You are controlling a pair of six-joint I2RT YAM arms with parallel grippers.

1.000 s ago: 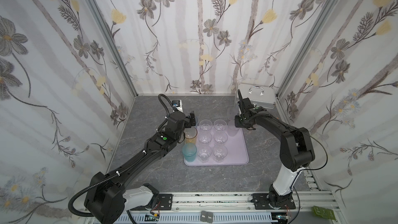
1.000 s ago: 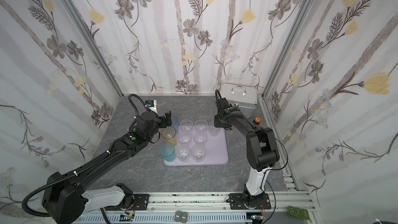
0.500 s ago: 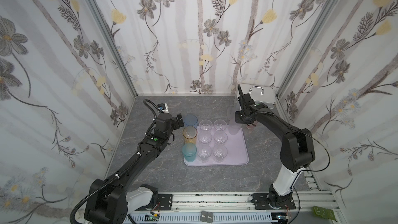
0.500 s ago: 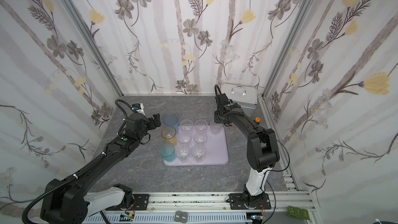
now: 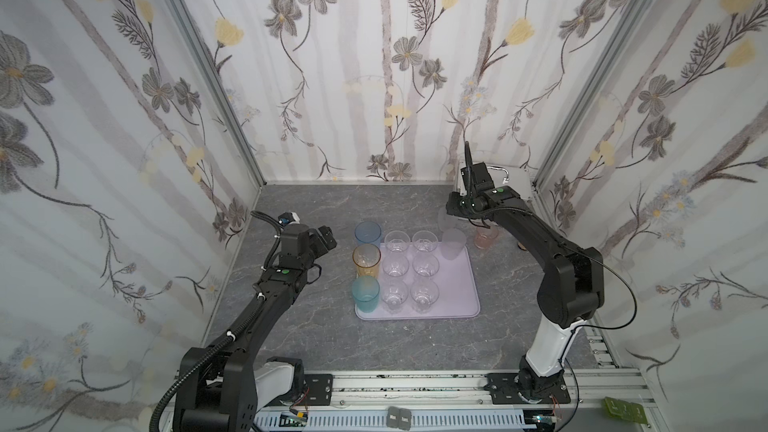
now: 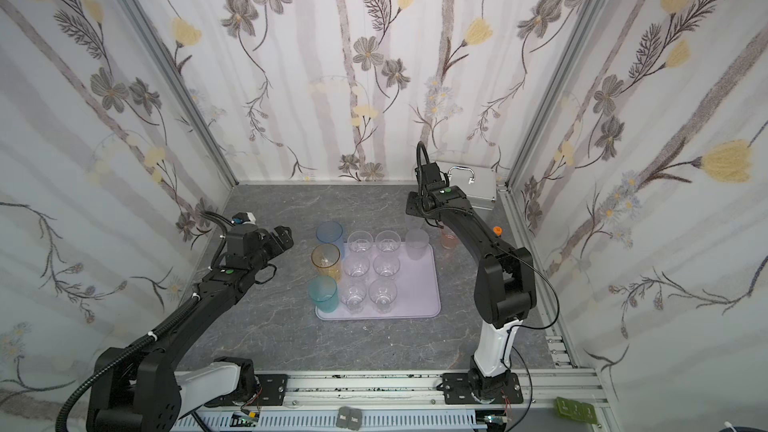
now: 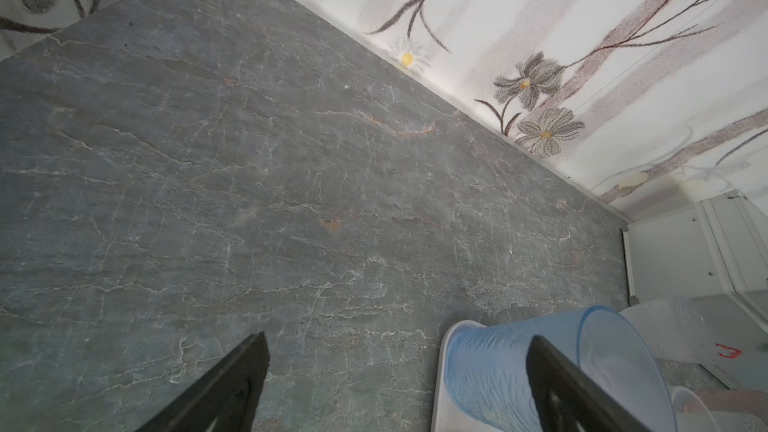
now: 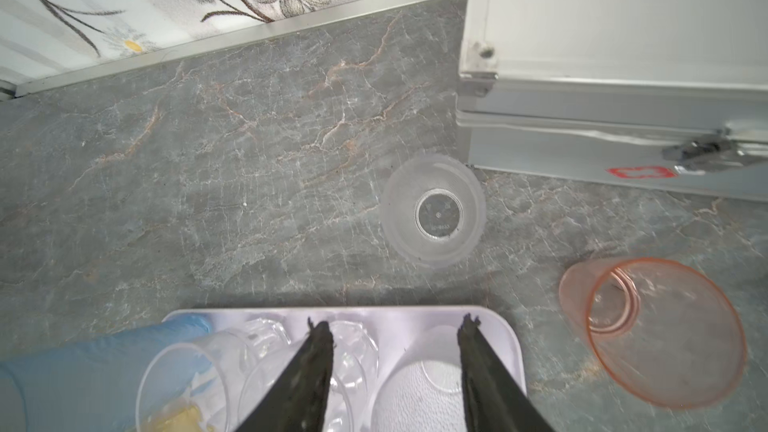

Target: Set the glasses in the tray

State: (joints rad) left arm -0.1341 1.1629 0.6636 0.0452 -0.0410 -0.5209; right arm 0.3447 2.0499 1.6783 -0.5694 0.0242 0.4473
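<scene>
Your left gripper (image 5: 326, 238) stands wide open and holds nothing. In its wrist view the blue tumbler (image 7: 490, 371) sits just beside one finger (image 7: 569, 388), upright in a corner of the tray (image 7: 438, 371).

Your right gripper (image 8: 395, 322) has its jaws partly apart with nothing clamped between them. It hangs over the tray's far edge, with clear tumblers (image 8: 266, 367) and a frosted tumbler (image 8: 419, 388) below it on the tray. Just beyond its fingertips a second frosted tumbler (image 8: 432, 209) stands on the bare table (image 8: 249, 160), near a corner of the metal case (image 8: 623, 35). Its base has a moulded ring of marks too small to read. The pink tumbler (image 8: 656, 334) stands on the table off the tray, to one side of that gripper and apart from its fingers.

The only label is a red outlined emblem (image 8: 642, 172) on the case front; no letters can be read on it.

Between your two grippers, the amber tumbler (image 5: 366, 261) and teal tumbler (image 5: 365, 295) stand on the tray beside the clear ones.
</scene>
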